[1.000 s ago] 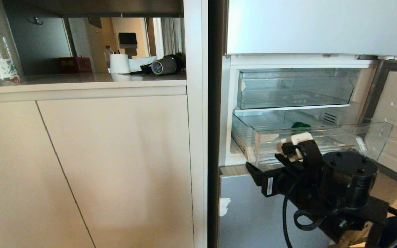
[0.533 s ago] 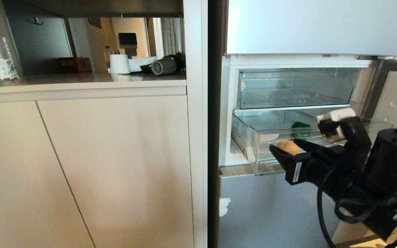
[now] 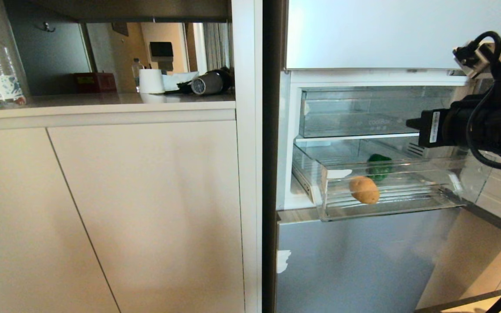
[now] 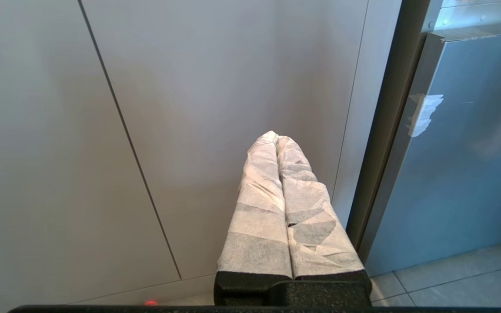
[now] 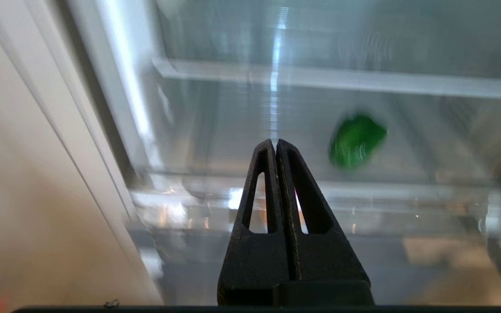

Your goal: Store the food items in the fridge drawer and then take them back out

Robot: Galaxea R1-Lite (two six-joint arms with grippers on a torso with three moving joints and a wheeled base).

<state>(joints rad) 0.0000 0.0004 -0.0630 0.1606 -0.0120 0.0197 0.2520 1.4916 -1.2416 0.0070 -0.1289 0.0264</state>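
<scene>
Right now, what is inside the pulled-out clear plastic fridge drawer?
The wide clear plastic drawer holds a tan-brown oval potato near its front wall and a glossy dark green bell pepper farther back. The ribbed bottom shows elsewhere; the rear corners are not clear.

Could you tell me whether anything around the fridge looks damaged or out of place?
Only small things. A white scuffed patch marks the grey lower fridge door. The clear plastic drawer stands pulled out, holding the tan oval potato and glossy green bell pepper. Nothing is spilled.

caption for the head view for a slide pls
Potato and green bell pepper sit in the open fridge drawer; shut right gripper above.
</scene>
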